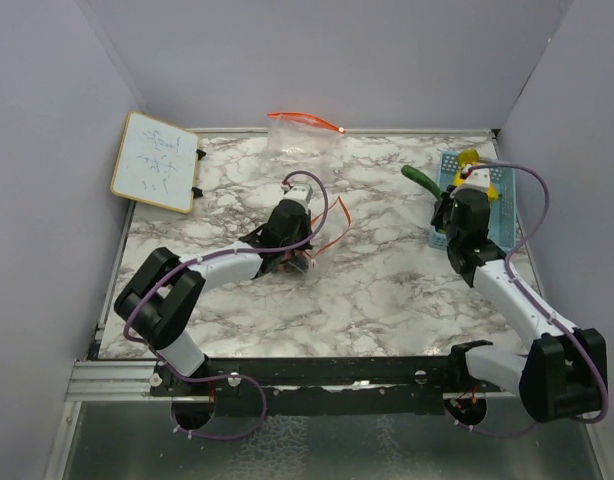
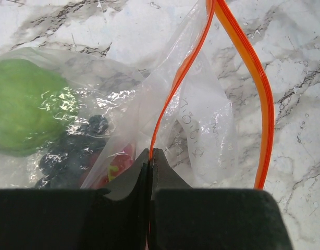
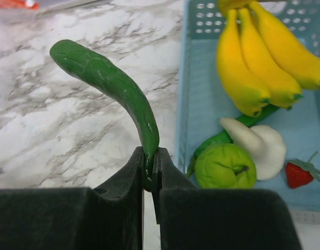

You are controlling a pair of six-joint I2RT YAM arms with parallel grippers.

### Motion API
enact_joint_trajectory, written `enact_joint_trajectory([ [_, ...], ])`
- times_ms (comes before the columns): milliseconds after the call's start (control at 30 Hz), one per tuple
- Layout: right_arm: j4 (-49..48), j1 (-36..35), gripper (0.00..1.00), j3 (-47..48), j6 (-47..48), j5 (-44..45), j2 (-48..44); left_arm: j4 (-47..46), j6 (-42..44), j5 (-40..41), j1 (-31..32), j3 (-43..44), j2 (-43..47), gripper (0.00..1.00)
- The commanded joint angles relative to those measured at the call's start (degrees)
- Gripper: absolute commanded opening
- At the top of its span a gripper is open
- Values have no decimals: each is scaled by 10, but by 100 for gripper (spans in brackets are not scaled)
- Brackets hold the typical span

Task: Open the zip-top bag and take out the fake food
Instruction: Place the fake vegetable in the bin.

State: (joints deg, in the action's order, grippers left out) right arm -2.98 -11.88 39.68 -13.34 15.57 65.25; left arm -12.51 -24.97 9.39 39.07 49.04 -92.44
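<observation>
The left arm (image 1: 202, 275) and right arm (image 1: 512, 295) share one build: white links between bulky black joint housings, with a thin purple cable (image 1: 545, 200) looping along each. Both are bolted to a black rail (image 1: 332, 374) with pale screw heads. The left gripper (image 2: 149, 156) and right gripper (image 3: 151, 156) have matte black, wedge-shaped fingers

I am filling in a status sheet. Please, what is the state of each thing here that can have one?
left hand: shut on the edge of the zip-top bag.
zip-top bag: zip open, green fruit and grapes inside.
right hand: shut on the cucumber.
cucumber: held above the table, beside the basket.
basket: holds bananas, a lime-green fruit, a strawberry.
second bag: at the table's far edge, state unclear.
</observation>
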Motion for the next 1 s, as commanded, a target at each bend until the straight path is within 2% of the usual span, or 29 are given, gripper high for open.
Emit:
enact_joint_trajectory([
  [0, -44, 54, 1, -38, -93, 56, -14, -24, -9, -24, -3, -13, 16, 0],
  [267, -64, 84, 1, -108, -191, 149, -57, -24, -10, -23, -3, -31, 38, 0],
  [567, -103, 115, 7, -136, -200, 141, -20, -22, -10, -23, -3, -38, 52, 0],
  [667, -121, 122, 23, -130, -169, 131, 2, -22, -10, -26, -3, -36, 51, 0],
  [700, -119, 123, 47, -124, -164, 131, 9, -21, -11, -28, -3, -35, 50, 0],
  [733, -120, 125, 63, -120, -155, 112, 16, -22, -10, -30, -3, -34, 49, 0],
  [767, -119, 125, 71, -115, -150, 107, 22, -22, -10, -31, -3, -34, 49, 0],
  [867, -117, 126, 81, -106, -137, 93, 27, -22, -11, -36, -3, -35, 51, 0],
  [967, -112, 126, 82, -102, -126, 70, 9, -21, -11, -38, -3, -35, 53, 0],
])
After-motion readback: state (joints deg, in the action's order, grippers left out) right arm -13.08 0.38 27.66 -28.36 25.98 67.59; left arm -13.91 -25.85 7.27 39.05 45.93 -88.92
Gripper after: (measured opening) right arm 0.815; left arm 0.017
